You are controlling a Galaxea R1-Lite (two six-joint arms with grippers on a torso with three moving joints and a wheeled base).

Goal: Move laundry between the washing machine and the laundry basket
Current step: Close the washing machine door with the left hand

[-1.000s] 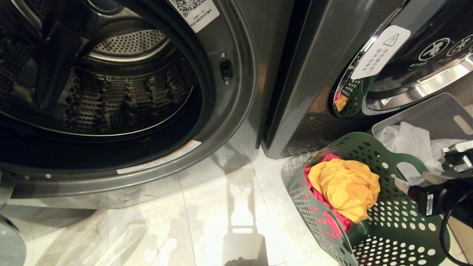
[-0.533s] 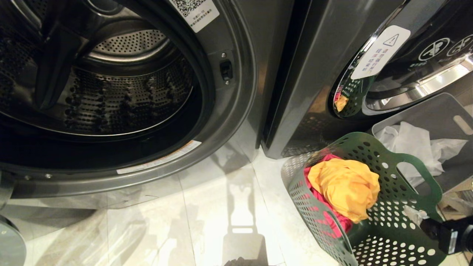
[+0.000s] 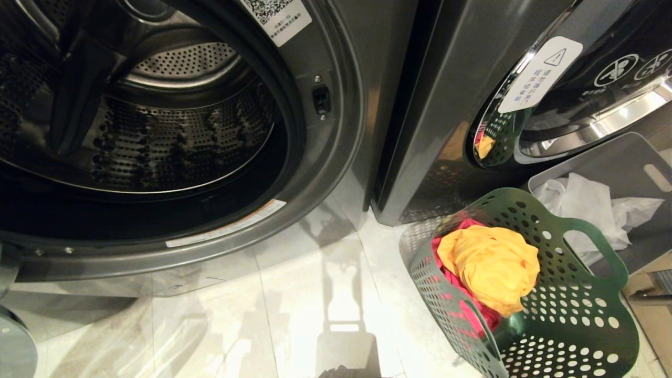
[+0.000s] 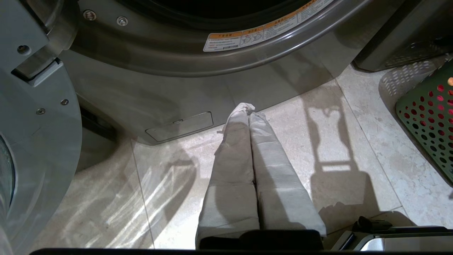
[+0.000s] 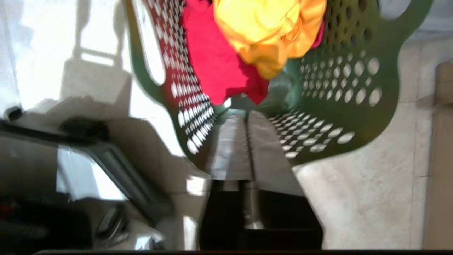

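The washing machine point(image 3: 325, 173) stands open, and no garment shows in its perforated drum point(image 3: 173, 142). The dark green laundry basket point(image 3: 572, 315) sits on the floor at the lower right. In it lies laundry: a yellow-orange garment point(image 3: 491, 265) on top of a red-pink one point(image 3: 485, 317). Neither arm appears in the head view. My right gripper point(image 5: 244, 113) is shut and empty, its tips over the basket's point(image 5: 336, 106) near wall, short of the red-pink garment point(image 5: 212, 63). My left gripper point(image 4: 248, 108) hangs shut and empty over the floor before the machine's point(image 4: 177, 63) front.
A second machine point(image 3: 446, 105) with a closed glass door stands to the right. A solid grey bin point(image 3: 619, 157) holding white cloth point(image 3: 588, 202) is behind the basket. The open door point(image 4: 35, 141) juts out beside my left arm. Pale tiled floor point(image 3: 315, 294) lies between machine and basket.
My right arm has drawn back down and to the right, out of the head view. Its fingers now stand shut. The laundry and basket have not moved.
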